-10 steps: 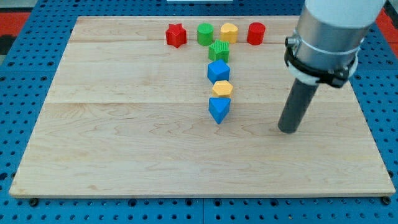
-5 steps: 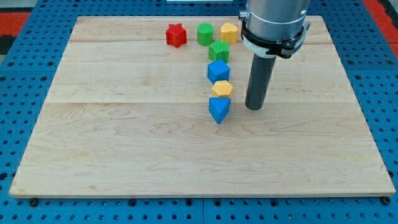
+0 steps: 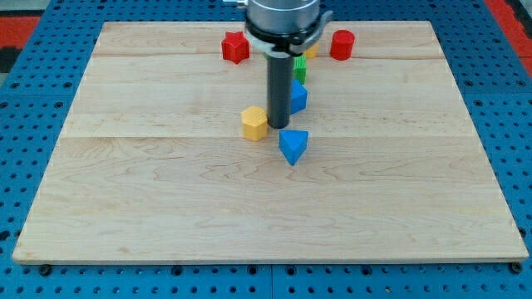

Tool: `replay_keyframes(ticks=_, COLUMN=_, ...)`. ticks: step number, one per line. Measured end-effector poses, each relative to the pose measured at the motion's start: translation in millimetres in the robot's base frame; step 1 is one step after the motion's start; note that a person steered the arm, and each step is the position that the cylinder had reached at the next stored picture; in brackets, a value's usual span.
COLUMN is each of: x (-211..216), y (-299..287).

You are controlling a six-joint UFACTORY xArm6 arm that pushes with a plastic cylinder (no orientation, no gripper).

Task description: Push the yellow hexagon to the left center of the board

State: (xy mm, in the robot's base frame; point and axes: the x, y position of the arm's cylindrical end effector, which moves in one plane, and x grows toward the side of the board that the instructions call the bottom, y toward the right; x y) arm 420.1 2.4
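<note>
- Pale wood made up the board (image 3: 166, 199), which lay on a blue pegboard bench (image 3: 25, 124) that showed around its edges.
- Nearest the view's bottom among the blocks sat a blue triangle block (image 3: 293, 145), a little below and to the view's right of the board's middle.
- Just above it and to the view's left stood the yellow hexagon (image 3: 254, 122), close to the middle of the board and well apart from the board's left edge.
- My tip (image 3: 278, 126) rested on the board just to the view's right of the yellow hexagon, so near that I could not tell whether they touched; it stood just above the blue triangle block.
- There was no hand on the arm, only the straight dark rod, so nothing was held.
- Behind the rod, on its right side in the view, a second blue block (image 3: 298, 96) peeked out, its shape partly hidden.
- Above that, a sliver of a green block (image 3: 300, 69) and a sliver of another yellow block (image 3: 310, 51) showed at the rod's right edge, too covered to make out their shapes.
- Farthest back, near the view's top, a red star (image 3: 235, 47) sat to the left of the arm and a red cylinder (image 3: 342, 44) to its right.
</note>
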Motion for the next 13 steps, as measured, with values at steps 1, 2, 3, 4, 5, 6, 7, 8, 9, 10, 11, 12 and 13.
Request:
replay_keyframes(ticks=1, x=6, y=-20)
replay_keyframes(ticks=2, x=27, y=-28)
replay_keyframes(ticks=3, x=29, y=-51)
replay_keyframes(ticks=4, x=29, y=-77)
replay_keyframes(ticks=5, x=29, y=-97)
replay_keyframes(ticks=6, x=29, y=-92)
replay_keyframes(ticks=7, x=22, y=-83)
replay_keyframes(ticks=8, x=-5, y=-93)
replay_keyframes(ticks=9, x=-16, y=-116)
replay_keyframes(ticks=10, x=-3, y=-122)
replay_keyframes(ticks=11, x=16, y=-120)
replay_keyframes(ticks=12, x=12, y=-146)
replay_keyframes(ticks=13, x=10, y=-161)
